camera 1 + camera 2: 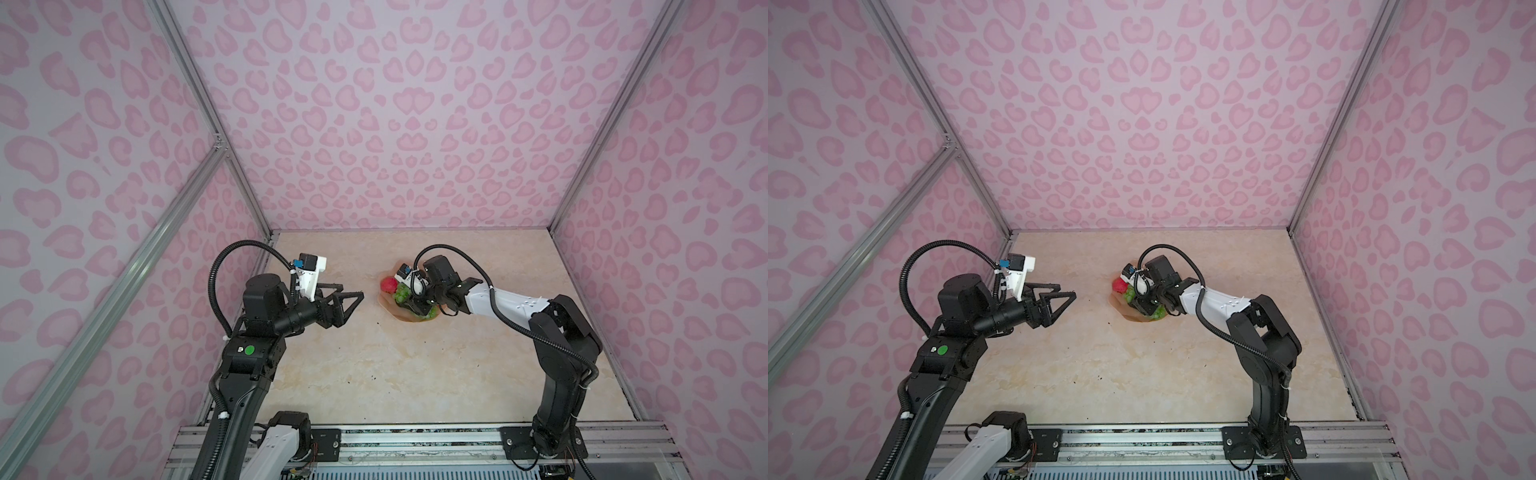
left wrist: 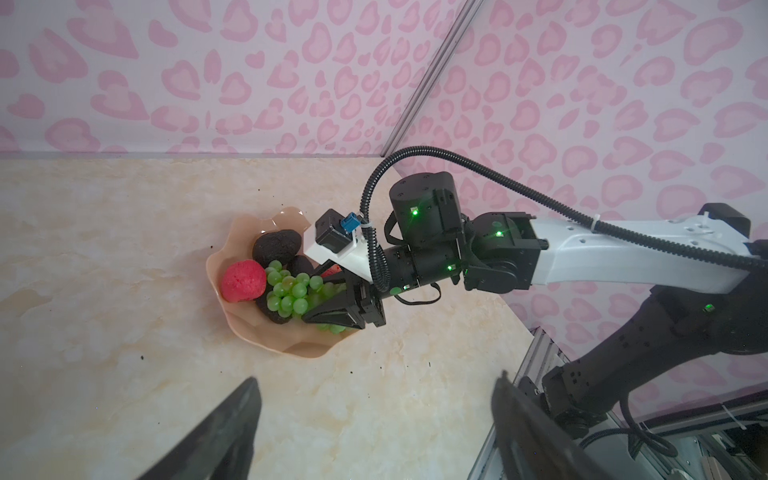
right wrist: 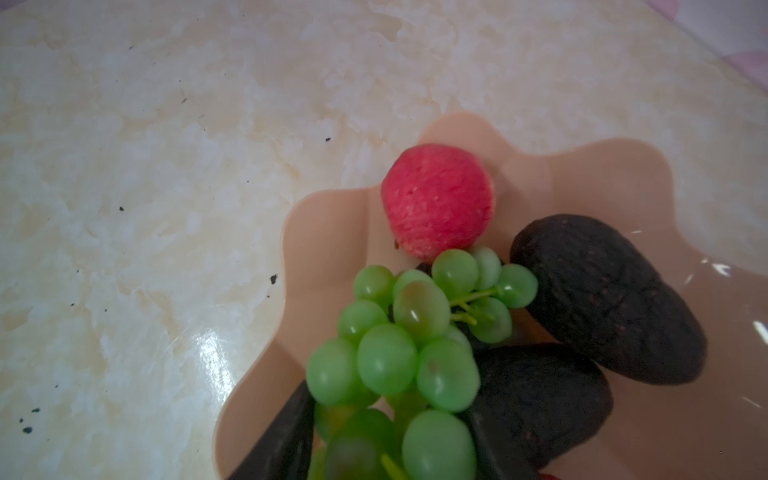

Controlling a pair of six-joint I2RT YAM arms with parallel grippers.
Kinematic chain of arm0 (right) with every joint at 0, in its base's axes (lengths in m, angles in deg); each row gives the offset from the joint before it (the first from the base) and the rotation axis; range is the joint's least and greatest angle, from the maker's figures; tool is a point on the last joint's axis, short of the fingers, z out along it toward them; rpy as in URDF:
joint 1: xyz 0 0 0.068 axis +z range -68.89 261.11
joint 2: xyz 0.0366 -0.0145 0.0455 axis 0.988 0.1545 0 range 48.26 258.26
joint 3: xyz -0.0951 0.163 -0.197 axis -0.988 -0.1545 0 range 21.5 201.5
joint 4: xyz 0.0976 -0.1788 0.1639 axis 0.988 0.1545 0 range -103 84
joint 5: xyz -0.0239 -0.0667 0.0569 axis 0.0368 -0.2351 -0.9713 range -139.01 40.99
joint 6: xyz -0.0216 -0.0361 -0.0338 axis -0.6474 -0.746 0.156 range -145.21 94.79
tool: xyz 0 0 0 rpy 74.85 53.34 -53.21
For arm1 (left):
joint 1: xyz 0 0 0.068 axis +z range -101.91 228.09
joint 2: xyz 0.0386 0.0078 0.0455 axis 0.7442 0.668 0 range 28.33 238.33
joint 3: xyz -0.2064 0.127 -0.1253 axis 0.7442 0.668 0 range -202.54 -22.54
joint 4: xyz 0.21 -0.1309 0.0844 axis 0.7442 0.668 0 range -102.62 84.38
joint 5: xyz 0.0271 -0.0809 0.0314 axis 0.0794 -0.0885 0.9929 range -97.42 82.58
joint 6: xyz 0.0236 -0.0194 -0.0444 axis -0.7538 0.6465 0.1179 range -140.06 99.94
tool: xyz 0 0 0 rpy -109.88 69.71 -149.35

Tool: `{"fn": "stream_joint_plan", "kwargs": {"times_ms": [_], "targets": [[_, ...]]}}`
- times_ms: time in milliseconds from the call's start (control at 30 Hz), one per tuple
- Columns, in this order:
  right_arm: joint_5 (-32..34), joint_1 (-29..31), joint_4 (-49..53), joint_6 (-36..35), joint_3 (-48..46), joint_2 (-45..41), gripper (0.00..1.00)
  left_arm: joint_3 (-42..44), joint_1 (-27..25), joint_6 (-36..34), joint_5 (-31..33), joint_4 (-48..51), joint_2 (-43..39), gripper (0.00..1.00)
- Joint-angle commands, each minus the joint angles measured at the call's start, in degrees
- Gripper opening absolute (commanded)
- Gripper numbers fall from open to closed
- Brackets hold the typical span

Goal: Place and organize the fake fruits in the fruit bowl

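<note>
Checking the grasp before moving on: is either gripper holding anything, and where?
The left gripper holds nothing. The right gripper straddles the grapes in the bowl; whether it grips them cannot be told.

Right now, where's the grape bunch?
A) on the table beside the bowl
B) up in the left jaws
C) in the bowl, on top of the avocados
C: the green grapes lie inside the fruit bowl, draped over the dark avocados beside a red apple.
</note>
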Motion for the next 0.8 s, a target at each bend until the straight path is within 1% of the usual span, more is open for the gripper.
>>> {"fn": "stream_joint_plan", "kwargs": {"times_ms": [0, 33, 67, 167, 300, 400, 433, 500, 533, 567, 600, 667, 733, 767], "targets": [[-1.6, -0.5, -4.6, 0.2, -2.1, -0.8, 0.65, -1.0, 0.0, 0.0, 0.3, -0.9, 0.5, 0.87], [-1.2, -0.6, -5.4, 0.5, -2.7, -1.4, 0.70, -0.8, 0.0, 0.2, 0.5, -1.1, 0.5, 0.87], [-1.0, -0.8, -5.7, 0.6, -3.0, -2.0, 0.73, -0.7, 0.0, 0.3, 0.6, -1.4, 0.5, 0.87], [-0.3, -1.4, -6.1, 0.9, -3.2, -3.7, 0.78, -0.8, 0.0, 0.4, 1.1, -1.8, 0.7, 0.87], [1.2, -1.9, -8.6, 3.3, -4.3, -8.2, 0.85, -1.1, 0.0, -0.2, 2.4, -1.9, 0.9, 0.87], [4.9, -2.2, -11.2, 6.2, -6.8, -13.6, 0.98, -0.4, 0.0, -1.1, 5.3, -2.7, 0.7, 0.88], [7.1, -2.4, -12.4, 7.6, -8.3, -15.9, 0.99, 0.3, 0.0, -0.8, 8.7, -3.6, 0.5, 0.91], [9.3, -3.5, -15.5, 9.8, -12.5, -20.8, 0.99, 2.9, 0.0, -0.1, 16.3, -7.4, -1.1, 0.99], [11.8, -4.1, -17.7, 11.6, -15.3, -23.6, 0.99, 5.5, 0.0, -0.6, 20.3, -10.0, -2.3, 1.00], [16.3, -4.7, -19.5, 14.1, -18.3, -26.4, 0.99, 7.9, 0.0, -1.2, 23.9, -13.3, -3.5, 0.99], [19.4, -5.5, -21.0, 15.1, -20.8, -28.6, 0.99, 10.2, 0.0, -1.7, 27.0, -16.1, -4.5, 0.98], [27.9, -7.6, -22.5, 16.6, -25.5, -33.0, 0.99, 15.4, 0.0, -3.1, 34.2, -22.1, -6.0, 0.97], [33.5, -9.6, -23.5, 17.6, -29.2, -36.1, 0.99, 19.8, 0.1, -4.4, 41.4, -27.6, -6.2, 0.97], [37.5, -10.8, -24.3, 17.8, -31.0, -37.3, 0.99, 22.2, 0.0, -4.7, 45.3, -31.6, -6.2, 0.97]]}}
